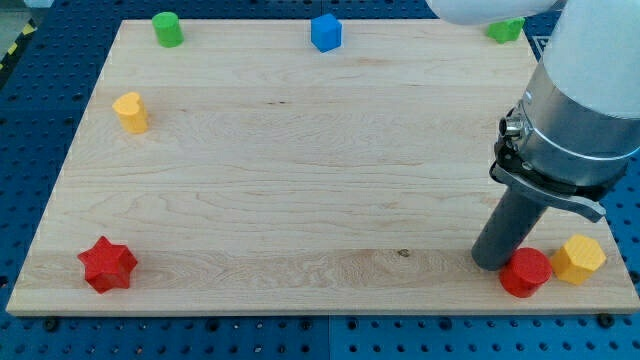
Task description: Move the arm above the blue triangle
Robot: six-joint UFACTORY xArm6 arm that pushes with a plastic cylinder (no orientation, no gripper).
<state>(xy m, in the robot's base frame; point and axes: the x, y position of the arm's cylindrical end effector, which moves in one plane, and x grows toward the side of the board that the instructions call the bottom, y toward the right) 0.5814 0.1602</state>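
Note:
The blue block stands near the top edge of the wooden board, about the middle; its exact shape is hard to make out. My tip rests on the board at the view's bottom right, far from the blue block. It is just left of a red round block, touching or almost touching it. The arm's grey and white body fills the view's right side.
A yellow hexagonal block sits right of the red round one. A red star is at the bottom left, a yellow block at the left, a green cylinder at the top left, and a green block, partly hidden by the arm, at the top right.

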